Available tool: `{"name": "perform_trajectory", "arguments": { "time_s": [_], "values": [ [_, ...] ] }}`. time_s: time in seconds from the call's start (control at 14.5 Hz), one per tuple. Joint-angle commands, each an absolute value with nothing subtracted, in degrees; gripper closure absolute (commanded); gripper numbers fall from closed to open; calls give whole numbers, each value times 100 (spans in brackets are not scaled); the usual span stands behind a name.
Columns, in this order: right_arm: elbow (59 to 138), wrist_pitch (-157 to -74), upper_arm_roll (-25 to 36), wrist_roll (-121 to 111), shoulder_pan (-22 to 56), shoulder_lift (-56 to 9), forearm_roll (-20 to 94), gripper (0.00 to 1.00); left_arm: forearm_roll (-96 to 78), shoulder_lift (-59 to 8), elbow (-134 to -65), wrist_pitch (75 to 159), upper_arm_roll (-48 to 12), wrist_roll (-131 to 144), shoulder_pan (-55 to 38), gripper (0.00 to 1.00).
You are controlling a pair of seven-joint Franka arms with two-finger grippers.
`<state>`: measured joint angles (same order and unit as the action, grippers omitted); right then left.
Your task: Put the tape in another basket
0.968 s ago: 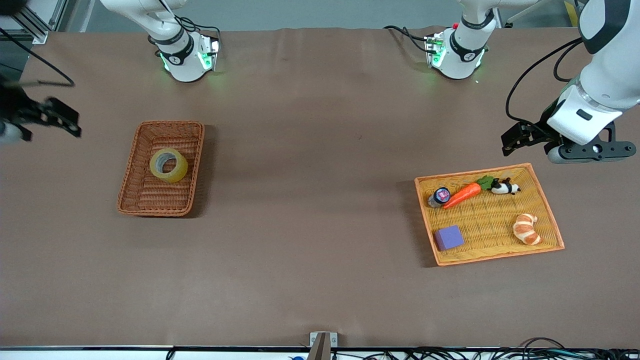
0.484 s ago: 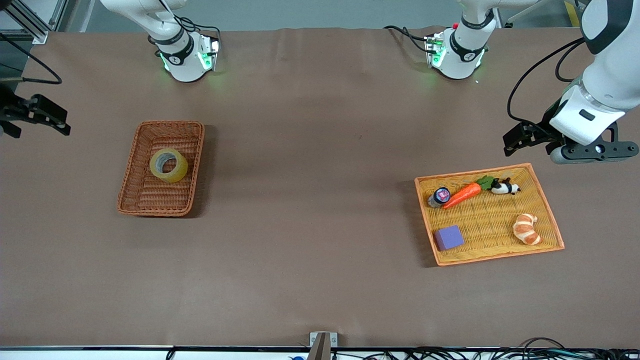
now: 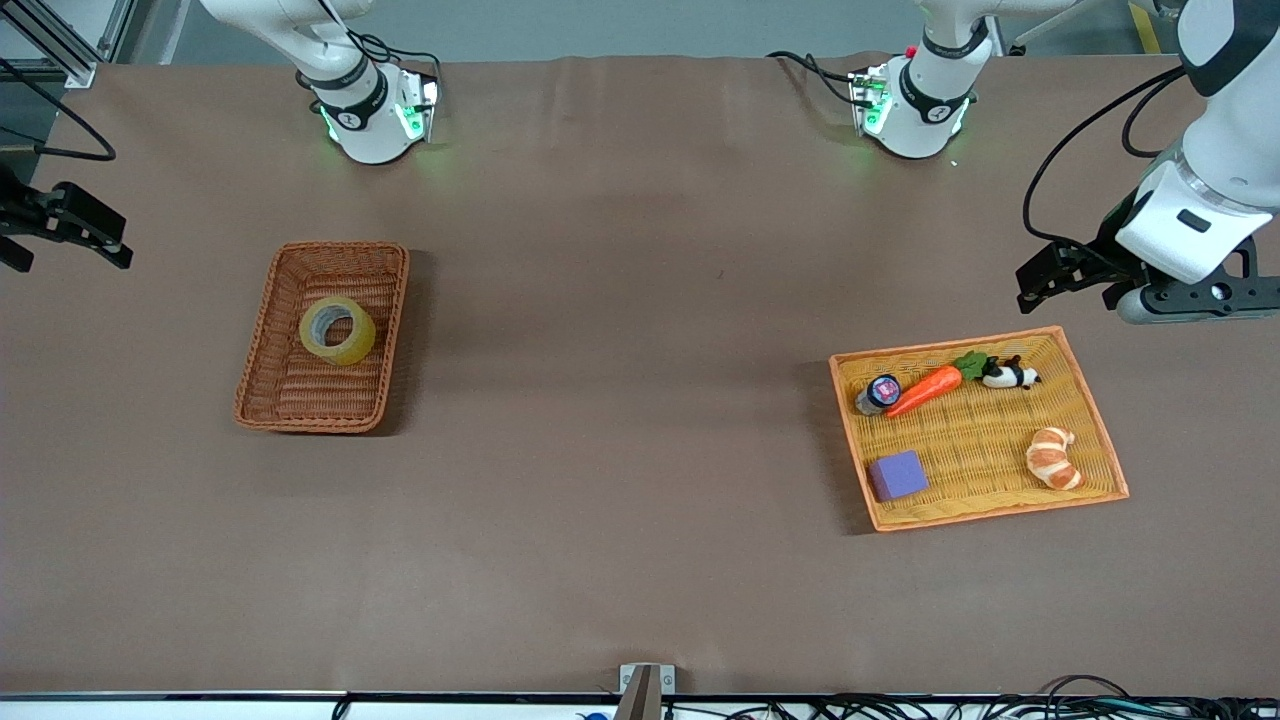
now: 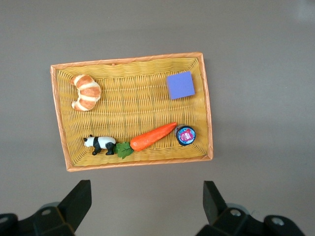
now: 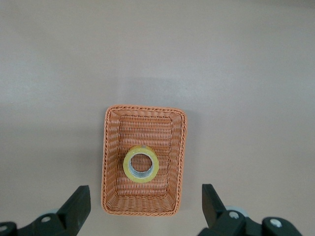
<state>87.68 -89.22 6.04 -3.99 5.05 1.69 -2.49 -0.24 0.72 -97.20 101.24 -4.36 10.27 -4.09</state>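
Observation:
The tape, a yellowish ring with a grey core, lies in the deep reddish-brown basket toward the right arm's end of the table. My right gripper is open and empty, high over the table's edge at that end, apart from the basket. In the right wrist view the tape and the basket show far below my open right gripper. My left gripper is open and empty, up beside the flat tray; the left wrist view shows it over bare table.
A flat orange-yellow tray toward the left arm's end holds a croissant, a carrot, a toy panda, a purple block and a small round tin. It also shows in the left wrist view.
My right gripper has drawn farther from the basket toward the right arm's end of the table. My left gripper has drifted slightly toward the left arm's end. The tape has not moved.

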Motion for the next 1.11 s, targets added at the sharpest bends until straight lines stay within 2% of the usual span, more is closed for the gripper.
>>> {"name": "perform_trajectory", "arguments": {
  "time_s": [0.0,0.62,1.04],
  "values": [
    [8921,-9018,598,-325,466,299,-1,0,-70,9,-9449,10063,-422,906,-378,0],
    [8921,-8991,624,-325,457,308,18,0,-26,-61,-9325,9546,-325,132,-343,0],
    [8930,-8965,703,-334,466,299,26,0,-44,-88,-9325,9562,-316,211,-343,0]
  ]
}}
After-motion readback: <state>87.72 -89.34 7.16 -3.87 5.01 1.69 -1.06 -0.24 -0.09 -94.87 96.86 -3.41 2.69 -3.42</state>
